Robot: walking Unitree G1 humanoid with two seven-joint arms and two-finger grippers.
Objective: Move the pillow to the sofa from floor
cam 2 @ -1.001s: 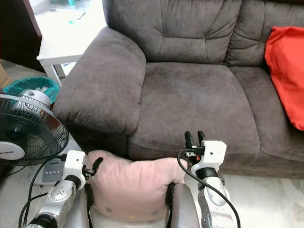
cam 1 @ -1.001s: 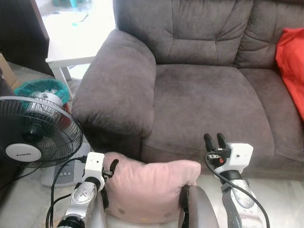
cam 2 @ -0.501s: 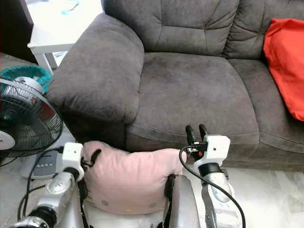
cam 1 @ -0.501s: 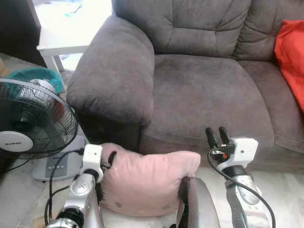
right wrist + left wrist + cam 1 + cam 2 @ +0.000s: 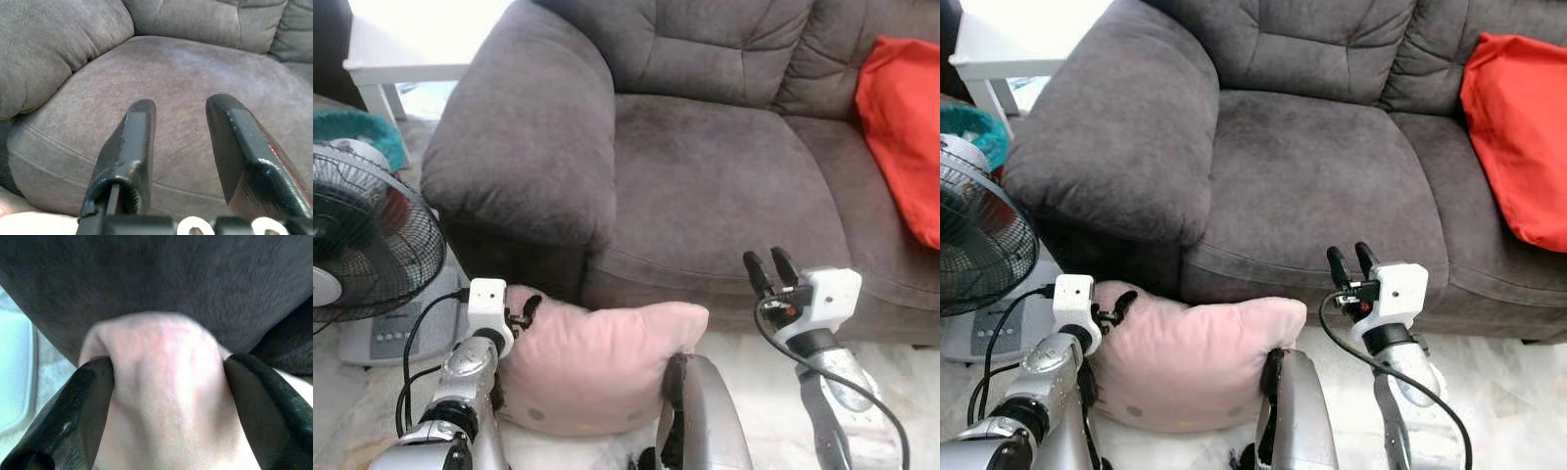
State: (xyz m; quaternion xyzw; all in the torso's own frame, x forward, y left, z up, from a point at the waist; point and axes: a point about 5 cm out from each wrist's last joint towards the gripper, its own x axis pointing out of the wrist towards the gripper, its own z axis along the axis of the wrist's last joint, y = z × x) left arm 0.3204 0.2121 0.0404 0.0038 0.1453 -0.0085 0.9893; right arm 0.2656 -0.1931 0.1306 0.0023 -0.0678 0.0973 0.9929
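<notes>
Pillow (image 5: 592, 367) stays clamped in left pincer (image 5: 517, 315) before sofa (image 5: 705, 186); right pincer (image 5: 771, 274) remains open.

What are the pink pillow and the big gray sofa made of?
The pink pillow looks like soft matte cloth with stuffing inside: it bulges and creases where the left hand pinches its corner. The sofa seems covered in fuzzy gray fabric, maybe microfiber or suede-like: a brushed nap, puffy seams, no shine.

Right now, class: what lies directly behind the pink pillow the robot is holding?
Behind the pink pillow, gripped at one corner by the left gripper, the grey sofa shows its front edge and armrest. The pillow covers the sofa's base and the floor there.
</notes>
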